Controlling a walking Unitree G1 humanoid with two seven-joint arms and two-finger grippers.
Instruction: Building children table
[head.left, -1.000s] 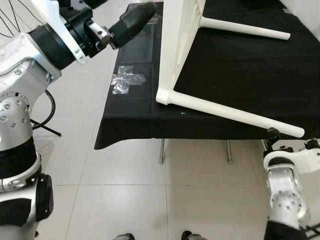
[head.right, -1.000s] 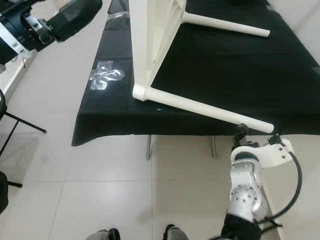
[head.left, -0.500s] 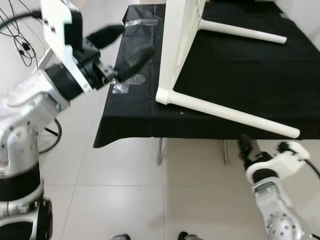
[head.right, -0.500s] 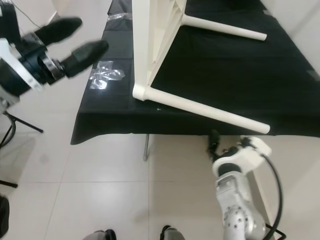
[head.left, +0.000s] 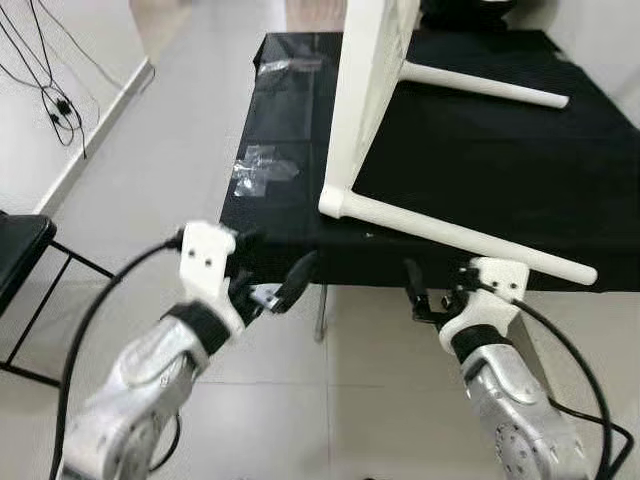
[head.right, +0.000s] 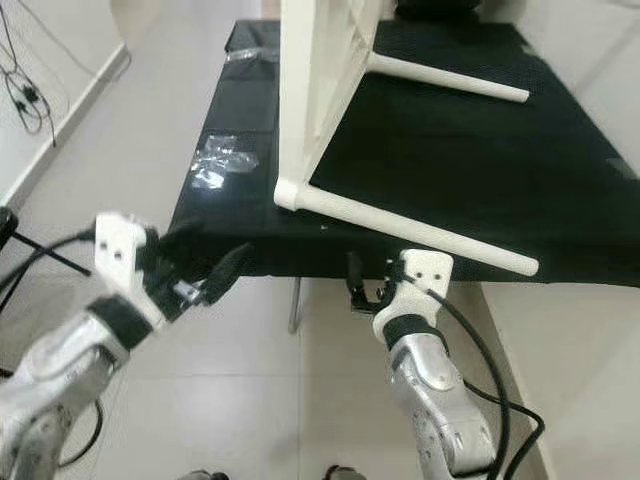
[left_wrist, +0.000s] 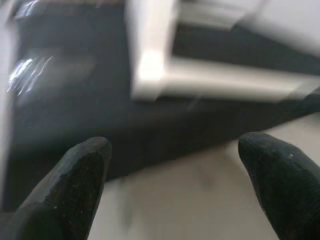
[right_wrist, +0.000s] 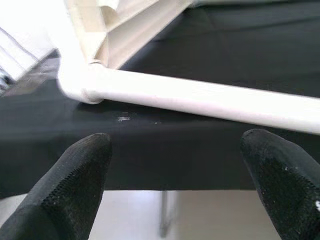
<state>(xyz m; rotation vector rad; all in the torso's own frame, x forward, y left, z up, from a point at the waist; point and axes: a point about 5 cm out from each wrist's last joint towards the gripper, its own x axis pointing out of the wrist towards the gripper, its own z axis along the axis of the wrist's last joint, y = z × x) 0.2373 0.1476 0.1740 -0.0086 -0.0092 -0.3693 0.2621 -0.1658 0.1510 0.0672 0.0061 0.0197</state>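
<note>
Both claws are now hanging low before the surface (head.left: 300, 225), left claw (head.left: 272, 282) and right claw (head.left: 432, 297) wide open and empty, freeing the white table (head.left: 380, 120) lying on its side.

Both silver arms are held low and forward. The left end effector (head.left: 278, 270) points ahead with its two black fingers (left_wrist: 75, 172) spread wide apart. The right end effector (head.left: 435, 296) likewise reaches forward, its fingers (right_wrist: 75, 180) parted and gripping nothing.
</note>
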